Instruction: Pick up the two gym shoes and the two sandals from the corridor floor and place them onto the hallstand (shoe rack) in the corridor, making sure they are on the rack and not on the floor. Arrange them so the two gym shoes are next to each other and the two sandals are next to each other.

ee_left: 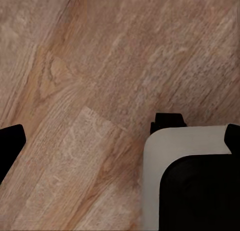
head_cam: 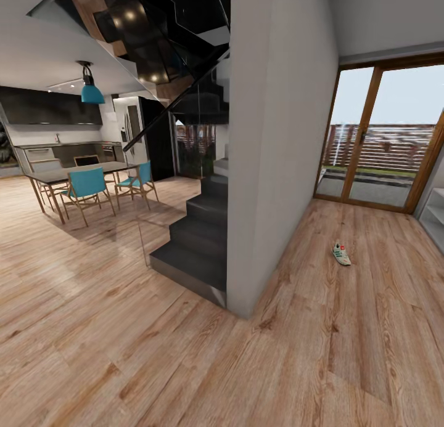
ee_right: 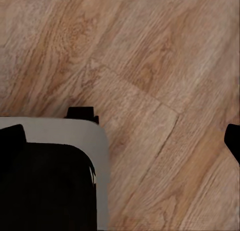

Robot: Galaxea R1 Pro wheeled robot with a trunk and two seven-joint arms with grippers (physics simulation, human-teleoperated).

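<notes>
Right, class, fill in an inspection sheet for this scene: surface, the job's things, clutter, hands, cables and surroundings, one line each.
Surface: light wood-plank corridor floor, bare around the robot.
Job's things: one gym shoe, white with green stripes, lies alone on the floor, towards the glass door; a pale edge at the far right may be the hallstand, too little in view to be sure.
Clutter: nothing seen.
Hands: left hand and right hand look down at floor planks, dark fingertips at the picture edges set wide apart, nothing between them.
Cables: nothing seen.
Surroundings: grey wall ahead, dark staircase beside it, dining table with teal chairs, wood-framed glass door.
</notes>
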